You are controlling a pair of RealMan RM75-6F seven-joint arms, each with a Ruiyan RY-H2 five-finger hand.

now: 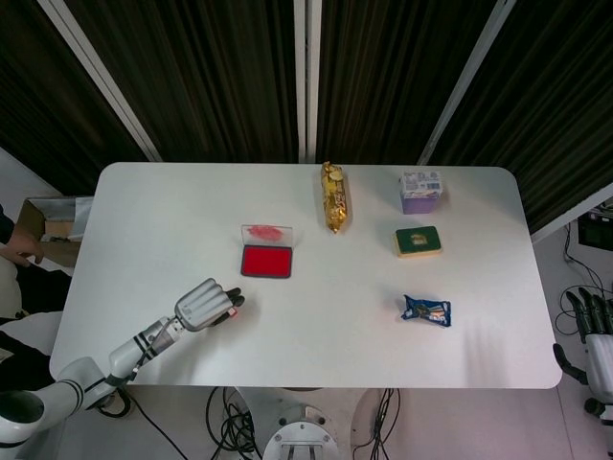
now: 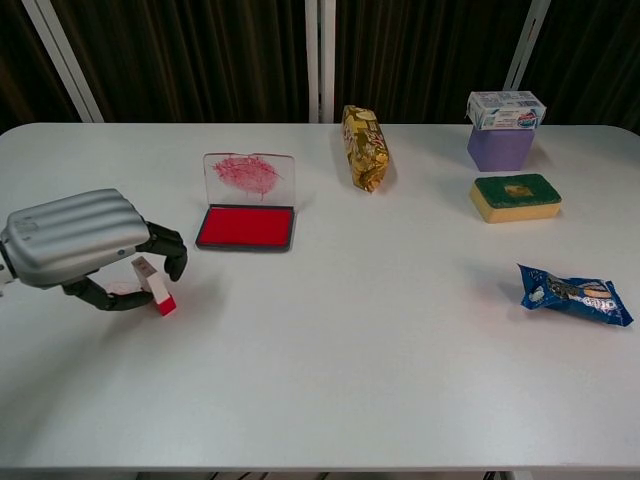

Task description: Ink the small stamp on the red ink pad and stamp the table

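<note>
Item: small stamp [image 2: 152,285]. Lies tilted on the white table [image 2: 350,360], left of its centre, red end toward the front edge, just in front of the red ink pad [image 2: 245,228]. A faint pink smudge marks the table at its left.

Item: left hand [image 2: 85,245]. Hangs over the stamp, knuckles up, fingers [image 2: 168,250] curled down around it, thumb low at its left side. Fingers are partly closed; whether they touch the stamp cannot be told, and it sits on the table, so no hold is claimed.

Item: right hand [image 1: 594,340]. Off the table at the far right edge of the head view, idle; fingers open.

Step in hand, as judged: grasping the stamp. Best done by pinching the pale upper body between thumb and a finger, leaving the red face free and pointing down. The stamp looks light and tilted, so a sideways nudge could tip or slide it; close slowly.

Item: ink pad lid [image 2: 249,177]. Clear, stands upright at the pad's rear, smeared red. Approach the pad from the front or from above.

Other stock, well apart, not in the way: gold snack bag [image 2: 363,147], yellow-and-green sponge [image 2: 515,197], purple box [image 2: 500,146] with a small carton [image 2: 506,109] on top, blue wrapper [image 2: 574,294].
</note>
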